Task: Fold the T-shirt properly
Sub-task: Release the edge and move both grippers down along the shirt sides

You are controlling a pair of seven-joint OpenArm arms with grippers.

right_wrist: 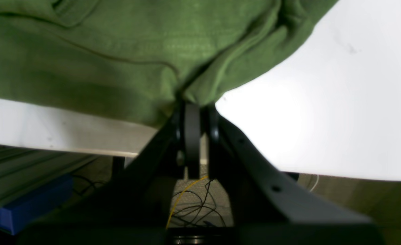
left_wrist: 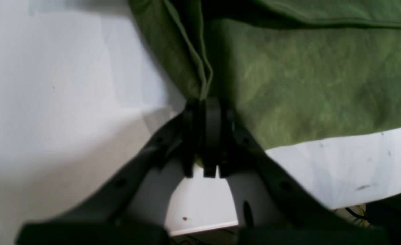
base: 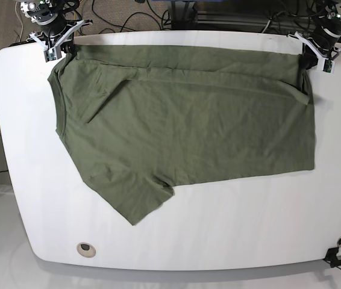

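Both grippers were clamped on the T-shirt (base: 188,126) along the bench's (base: 339,198) far edge: right gripper (base: 55,42) at the far-left corner, left gripper (base: 315,53) at the far-right. Pinching the two ends of one long edge likely served to carry it across for a lengthwise fold; the rest lay flat, one sleeve pointing toward the near edge.

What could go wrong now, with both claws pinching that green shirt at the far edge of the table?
1. Each grip looks small: the left gripper and right gripper pinch only a bunched corner of the T-shirt, so cloth might slip out when pulled.
2. The near sleeve lies spread on the white table; it may drag or crumple, spoiling the fold.
3. The far strip is already doubled over and creased, so wrinkles could get folded in.
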